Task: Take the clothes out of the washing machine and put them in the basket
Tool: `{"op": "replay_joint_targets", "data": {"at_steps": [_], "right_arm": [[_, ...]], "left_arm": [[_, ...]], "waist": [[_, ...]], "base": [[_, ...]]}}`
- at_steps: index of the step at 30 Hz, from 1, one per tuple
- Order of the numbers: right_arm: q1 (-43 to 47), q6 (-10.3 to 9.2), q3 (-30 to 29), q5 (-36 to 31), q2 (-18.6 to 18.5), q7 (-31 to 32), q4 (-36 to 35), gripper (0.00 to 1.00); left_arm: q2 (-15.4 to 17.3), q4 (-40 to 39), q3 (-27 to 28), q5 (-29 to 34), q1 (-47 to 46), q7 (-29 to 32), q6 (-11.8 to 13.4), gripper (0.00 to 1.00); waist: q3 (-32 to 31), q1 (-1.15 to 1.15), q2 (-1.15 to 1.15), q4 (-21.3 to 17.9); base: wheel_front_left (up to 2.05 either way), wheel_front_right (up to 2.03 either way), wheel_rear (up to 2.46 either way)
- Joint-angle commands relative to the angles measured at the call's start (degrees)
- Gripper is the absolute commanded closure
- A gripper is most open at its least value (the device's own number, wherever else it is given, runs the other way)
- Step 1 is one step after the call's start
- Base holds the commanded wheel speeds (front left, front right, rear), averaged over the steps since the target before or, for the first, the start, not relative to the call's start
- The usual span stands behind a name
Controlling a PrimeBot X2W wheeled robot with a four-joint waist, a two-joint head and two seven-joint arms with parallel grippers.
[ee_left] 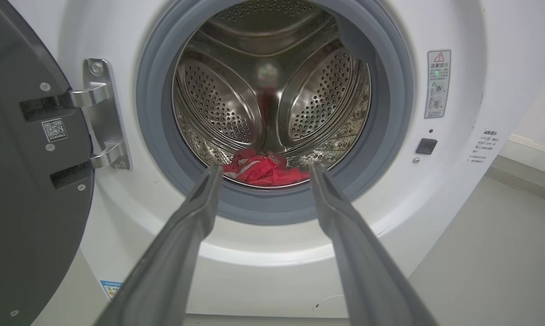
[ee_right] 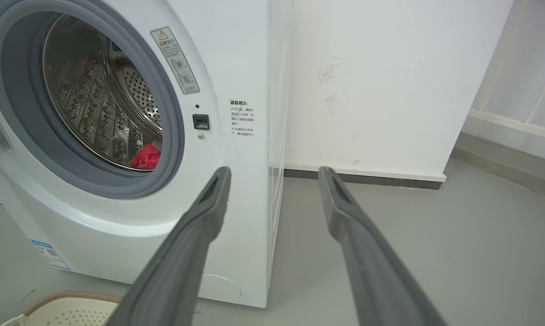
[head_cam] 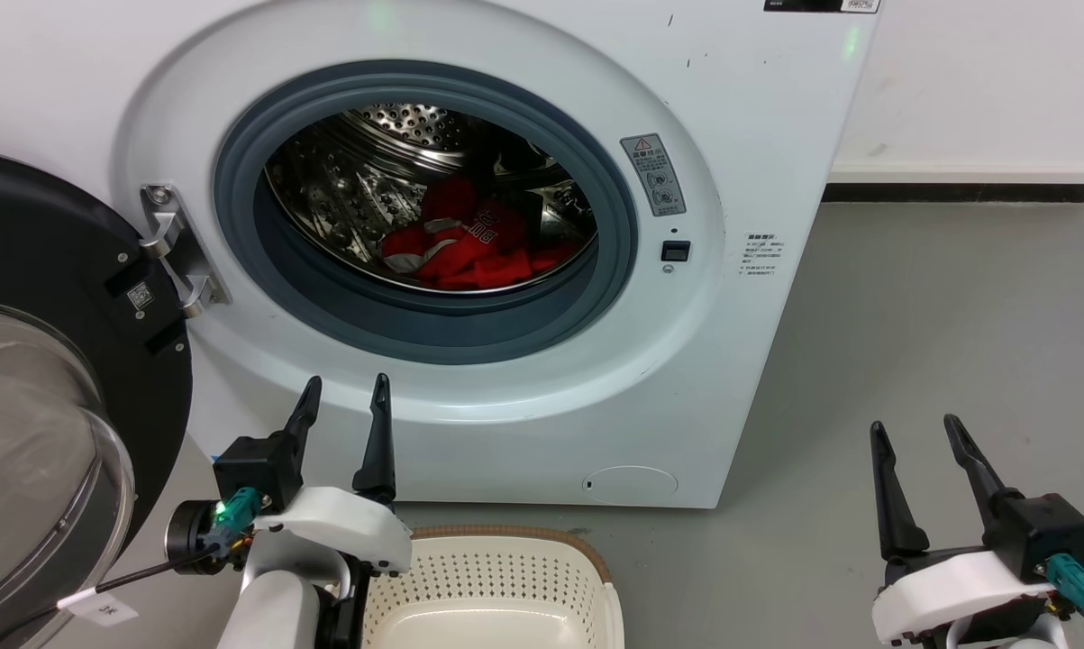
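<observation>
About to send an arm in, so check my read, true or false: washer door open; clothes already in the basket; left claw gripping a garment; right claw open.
1. The black-rimmed glass door of the white front-loading washing machine is open: true.
2. The red fabric clothes lie in the cream perforated plastic basket: false; they lie in the perforated steel drum.
3. The left claw grips a garment: false; it is open and empty.
4. The right claw is open: true.

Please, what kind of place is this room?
Probably a laundry or utility room: a white washer with its door open stands on a bare grey floor by a plain white wall, with a basket before it.
</observation>
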Motion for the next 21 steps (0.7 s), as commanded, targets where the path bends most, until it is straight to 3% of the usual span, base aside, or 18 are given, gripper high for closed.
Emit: {"op": "replay_joint_targets", "data": {"at_steps": [1, 15, 21], "right_arm": [[0.71, -0.02, -0.03, -1.18, 0.1, -0.46, -0.46, 0.0], [1.0, -0.02, 0.41, -6.49, 0.11, -1.2, -0.81, 0.0], [0.84, -0.02, 0.54, -5.39, 0.11, -0.72, -0.62, 0.0]], "left_arm": [[0.12, 0.09, 0.04, 1.21, -0.83, -0.54, 0.08, 0.0], [0.12, 0.76, 0.25, 5.61, -1.22, -1.97, 0.51, 0.0], [0.11, 0.94, 0.08, 4.44, -1.19, -1.83, 0.65, 0.0]], "waist": [[0.01, 0.0, 0.0, 0.0], [0.24, 0.0, 0.0, -0.08], [0.46, 0.0, 0.0, 0.11]], "base": [[0.0, 0.0, 0.0], [0.0, 0.0, 0.0], [0.0, 0.0, 0.0]]}}
